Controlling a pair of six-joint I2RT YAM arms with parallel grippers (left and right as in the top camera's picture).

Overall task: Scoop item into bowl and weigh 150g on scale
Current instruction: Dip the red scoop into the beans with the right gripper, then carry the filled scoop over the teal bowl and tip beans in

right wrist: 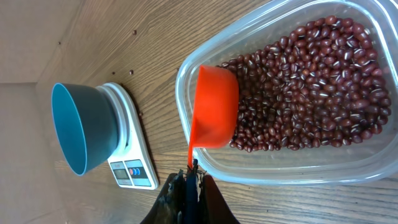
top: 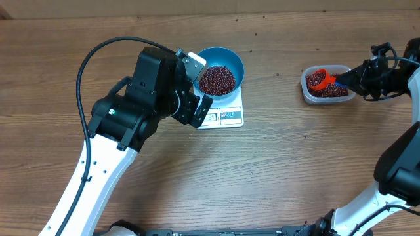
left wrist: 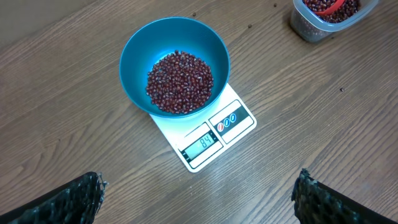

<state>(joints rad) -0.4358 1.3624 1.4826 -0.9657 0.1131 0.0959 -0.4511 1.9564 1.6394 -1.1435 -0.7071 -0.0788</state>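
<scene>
Surface: Brown wood-grain table, seen from above, with your two arms working at opposite ends of it.

Scale: the white scale lay flat near the middle of the table, its display facing your left wrist camera and reading 84.

Bowl: the blue bowl stood upright on the scale, covering most of the platform and leaving only the display edge bare.

Beans: one heap of dark red-brown beans covered the bottom of the bowl, well below its rim; a larger supply filled the clear container.

Container: the clear plastic container sat well apart from the scale, off toward your right arm's side.

Scoop: the red scoop was inside the container at the end nearer the scale, held upright over the beans — you could not tell from these views how much it carried.

Right gripper: your right gripper was clamped on the scoop's thin blue handle, fingers pressed together around it.

Left gripper: your left gripper hung above the table just beside the scale with its dark fingers spread wide — nothing between them, touching neither bowl nor scale.
</scene>
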